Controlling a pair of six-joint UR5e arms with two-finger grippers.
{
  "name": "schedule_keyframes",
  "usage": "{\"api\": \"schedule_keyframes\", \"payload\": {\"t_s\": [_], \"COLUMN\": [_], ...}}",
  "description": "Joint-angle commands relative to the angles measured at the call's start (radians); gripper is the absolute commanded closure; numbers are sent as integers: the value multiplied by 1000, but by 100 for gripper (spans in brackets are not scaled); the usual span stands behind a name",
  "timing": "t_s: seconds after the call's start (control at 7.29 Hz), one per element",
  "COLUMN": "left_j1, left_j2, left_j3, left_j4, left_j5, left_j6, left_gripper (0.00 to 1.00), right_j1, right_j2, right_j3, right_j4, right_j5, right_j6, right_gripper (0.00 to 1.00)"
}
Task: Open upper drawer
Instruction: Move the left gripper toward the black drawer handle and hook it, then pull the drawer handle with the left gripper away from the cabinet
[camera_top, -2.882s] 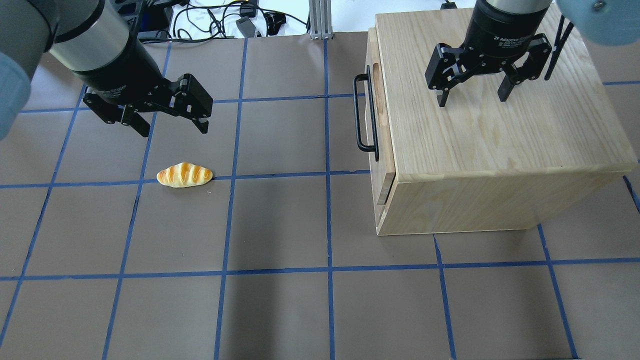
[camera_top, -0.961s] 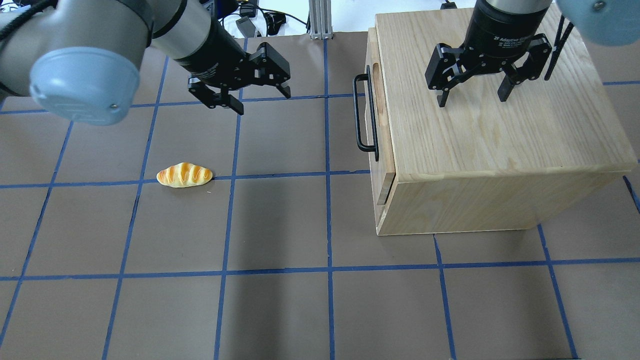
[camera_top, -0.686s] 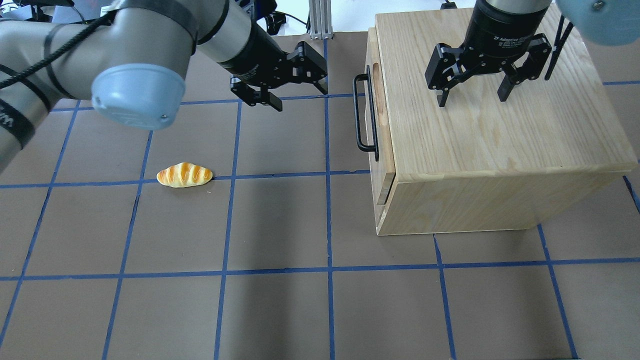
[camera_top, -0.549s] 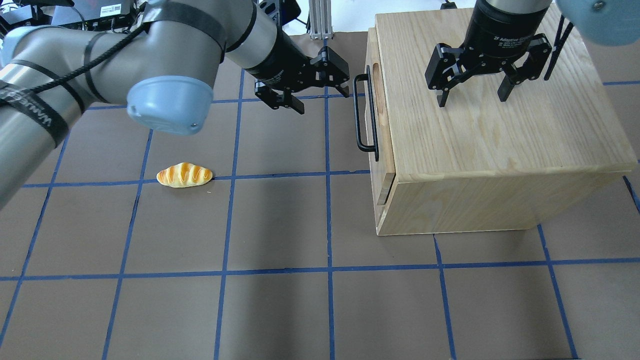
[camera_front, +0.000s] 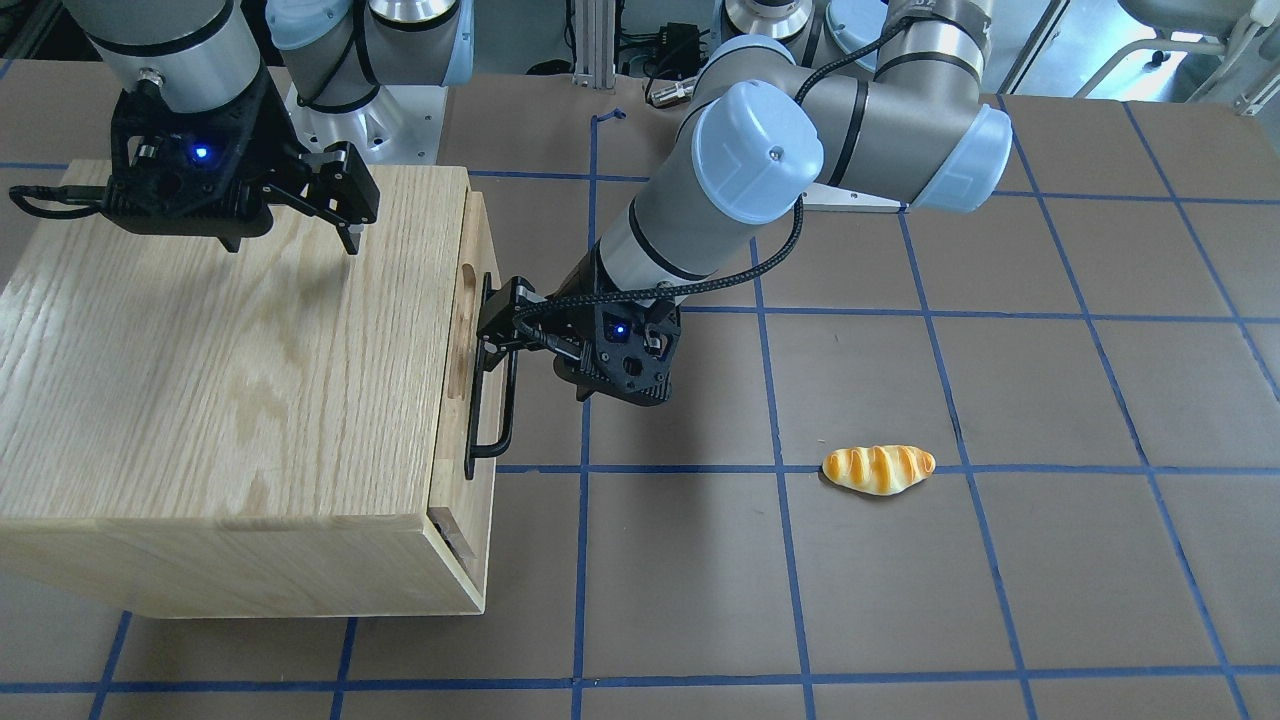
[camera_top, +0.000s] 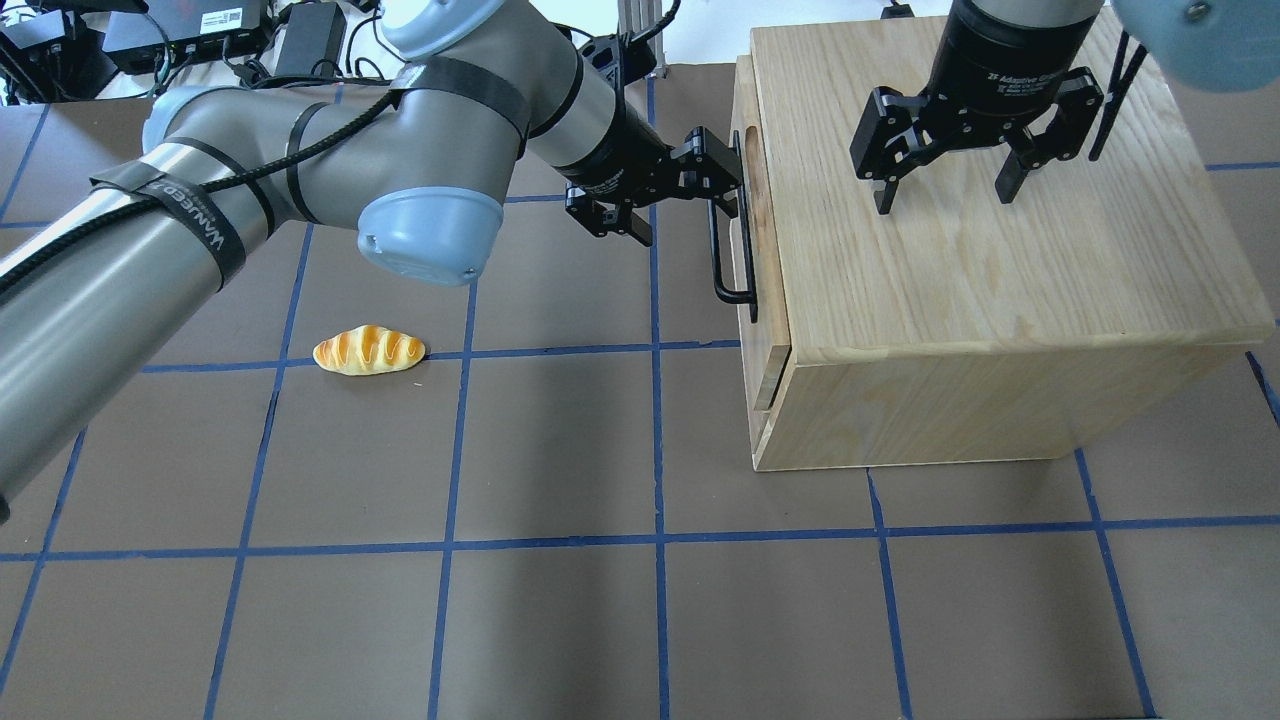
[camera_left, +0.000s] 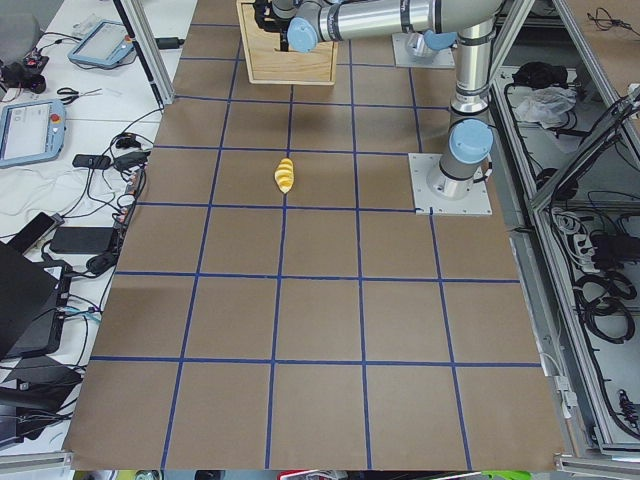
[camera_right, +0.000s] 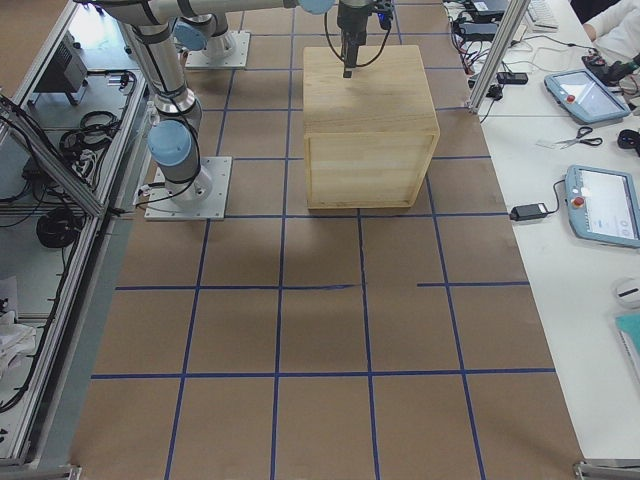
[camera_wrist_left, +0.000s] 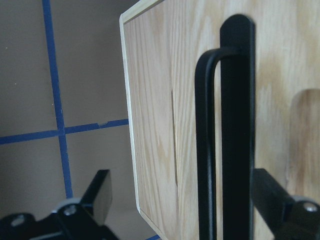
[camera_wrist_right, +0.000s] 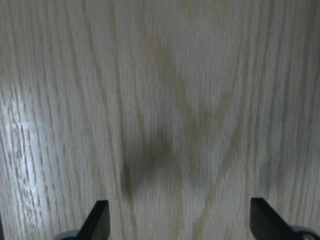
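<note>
The upper drawer's pale-wood front (camera_top: 746, 215) faces left on the oak cabinet (camera_top: 1000, 260) and sits flush, shut. Its black bar handle (camera_top: 722, 250) also shows in the front view (camera_front: 492, 410) and, close up, in the left wrist view (camera_wrist_left: 235, 125). My left gripper (camera_top: 692, 212) is open at the handle's far end. In the left wrist view (camera_wrist_left: 182, 212) the bar stands between the two fingers, nearer the right one, and neither finger presses on it. My right gripper (camera_top: 940, 190) is open and empty, hovering over the cabinet top (camera_wrist_right: 165, 100).
A bread roll (camera_top: 368, 350) lies on the brown table to the left of the cabinet, also seen in the front view (camera_front: 878, 468). Blue tape lines grid the table. Cables and boxes lie past the far edge (camera_top: 300, 40).
My left arm has swung right across the table, from above the bread roll's side to the drawer handle. The right arm, drawer and roll have not moved.
</note>
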Motion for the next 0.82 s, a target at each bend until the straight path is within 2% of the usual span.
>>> {"api": "schedule_keyframes", "payload": {"t_s": [0.0, 0.41, 0.55, 0.69], "left_j1": [7, 7, 9, 12], "left_j2": [-14, -16, -14, -15], "left_j3": [-5, -33, -36, -35], "left_j4": [21, 35, 35, 35], "left_j5": [8, 13, 37, 122], "left_j6": [7, 11, 12, 27], "left_gripper": [0, 0, 0, 0], "right_j1": [0, 0, 0, 0], "right_j2": [0, 0, 0, 0], "right_j3": [0, 0, 0, 0], "right_j4": [0, 0, 0, 0], "right_j5": [0, 0, 0, 0], "right_j6": [1, 1, 1, 1], "right_gripper": [0, 0, 0, 0]}}
